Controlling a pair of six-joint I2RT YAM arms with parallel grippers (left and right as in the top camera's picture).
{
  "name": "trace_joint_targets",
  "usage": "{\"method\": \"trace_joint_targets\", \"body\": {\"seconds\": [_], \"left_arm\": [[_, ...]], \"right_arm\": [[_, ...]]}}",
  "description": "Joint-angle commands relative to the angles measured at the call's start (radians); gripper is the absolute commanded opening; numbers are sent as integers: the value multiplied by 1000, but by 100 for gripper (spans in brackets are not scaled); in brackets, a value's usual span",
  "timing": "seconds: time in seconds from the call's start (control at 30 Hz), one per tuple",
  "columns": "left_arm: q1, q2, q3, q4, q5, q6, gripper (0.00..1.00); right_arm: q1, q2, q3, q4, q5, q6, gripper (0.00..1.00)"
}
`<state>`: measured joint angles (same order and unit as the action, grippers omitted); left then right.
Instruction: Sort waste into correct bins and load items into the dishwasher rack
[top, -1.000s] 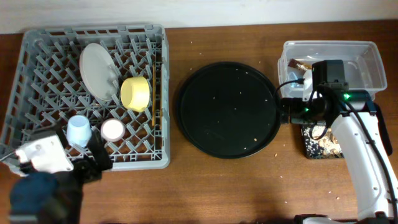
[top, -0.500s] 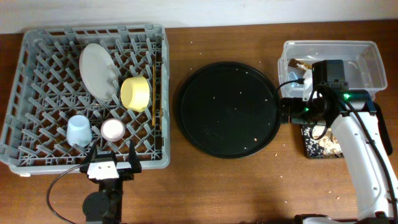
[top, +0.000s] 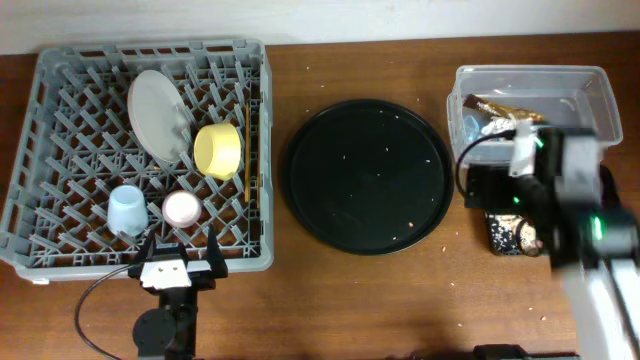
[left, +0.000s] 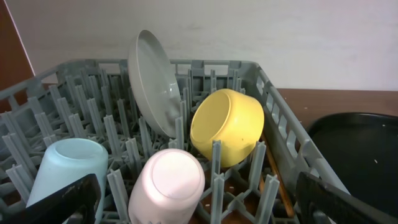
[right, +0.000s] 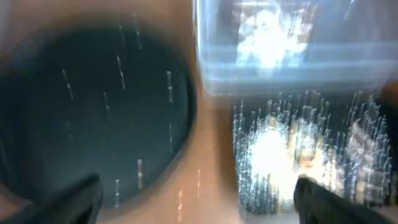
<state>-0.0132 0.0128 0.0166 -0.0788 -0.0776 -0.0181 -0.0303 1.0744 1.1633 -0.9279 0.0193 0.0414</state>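
Observation:
The grey dishwasher rack (top: 60, 120) at the left holds the pale grey plate (top: 158, 113) on edge, the yellow bowl (top: 218, 150), the light-blue cup (top: 127, 209), the pink cup (top: 182, 208) and the chopsticks (top: 247, 150). My left gripper (top: 180, 262) is open and empty at the rack's front edge, just short of the pink cup (left: 168, 183) and the yellow bowl (left: 227, 127). The clear tub (top: 580, 95) holds the brown-gold wrapper (top: 505, 108) and white paper (top: 492, 128). The flat black tray (top: 500, 243) holds food scraps (top: 515, 232). My right gripper (right: 199, 199) is open and empty, blurred by motion.
The large round black tray (top: 366, 175) lies between the rack and the bins, with a few pale crumbs on it. Small crumbs dot the brown table (top: 400, 300) around it. My right arm (top: 575, 215) is blurred over the flat tray.
My left arm swung in from the lower left to the rack's front edge, then stayed. My right arm has risen a little at the tub's front edge, uncovering the wrapper and paper.

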Motion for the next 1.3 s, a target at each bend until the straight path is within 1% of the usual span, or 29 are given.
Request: {"method": "trace_joint_targets", "body": {"seconds": [0.0, 0.07, 0.1, 0.2, 0.23, 0.33, 0.37, 0.4, 0.5, 1.27], "left_arm": [[6, -8, -8, 3, 14, 19, 99], [6, -8, -8, 3, 14, 19, 99], [6, -8, -8, 3, 14, 19, 99], [6, -8, -8, 3, 14, 19, 99], [6, -8, -8, 3, 14, 19, 99], [6, -8, -8, 3, 14, 19, 99], [6, -8, -8, 3, 14, 19, 99], [6, -8, -8, 3, 14, 19, 99], [6, -8, -8, 3, 14, 19, 99], [6, -8, -8, 3, 14, 19, 99]], "right_arm": [[-3, -322, -228, 208, 20, -69, 98], [-3, -582, -440, 323, 19, -68, 99], [-3, -747, -567, 328, 20, -68, 98], [-3, -994, -776, 349, 19, -68, 98], [-3, -1072, -872, 442, 15, -67, 99], [-3, -1071, -1035, 727, 11, -66, 98], [-3, -1071, -1118, 877, 12, -66, 98], [-3, -1071, -1163, 938, 12, -67, 98], [-3, -1071, -1158, 849, 16, -68, 99], [-3, -1064, -1158, 849, 16, -68, 98]]}}
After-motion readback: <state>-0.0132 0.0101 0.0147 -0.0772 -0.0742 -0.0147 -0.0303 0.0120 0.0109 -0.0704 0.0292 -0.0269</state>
